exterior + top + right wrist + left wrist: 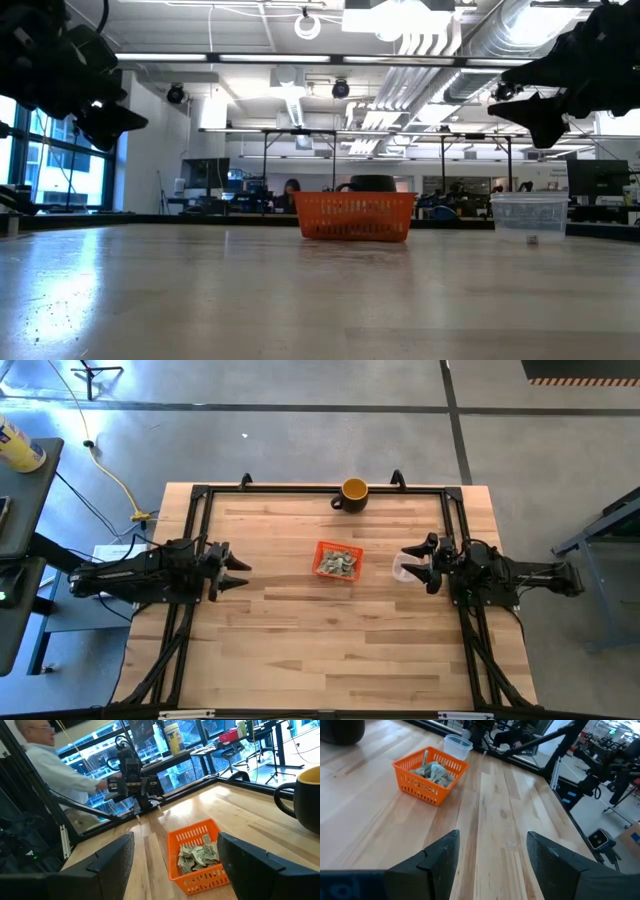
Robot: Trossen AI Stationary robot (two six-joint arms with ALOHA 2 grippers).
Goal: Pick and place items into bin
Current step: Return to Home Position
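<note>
Packets (pixel 338 563) heaped in orange bin (pixel 422 790), mid-table. Left gripper (pixel 235 570) and right gripper (pixel 415 563) hang either side, fingers apart, empty. Likely homing; next move only needs both arms settling clear.

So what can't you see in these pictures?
- Low view: packets hidden behind the basket wall.
- Low view: mug mostly behind the basket.
- Right wrist view: mug cut off by the edge.
- High view: packets too small and heaped to count.
- Low view: speck in front of the clear tub too small to name.
</note>
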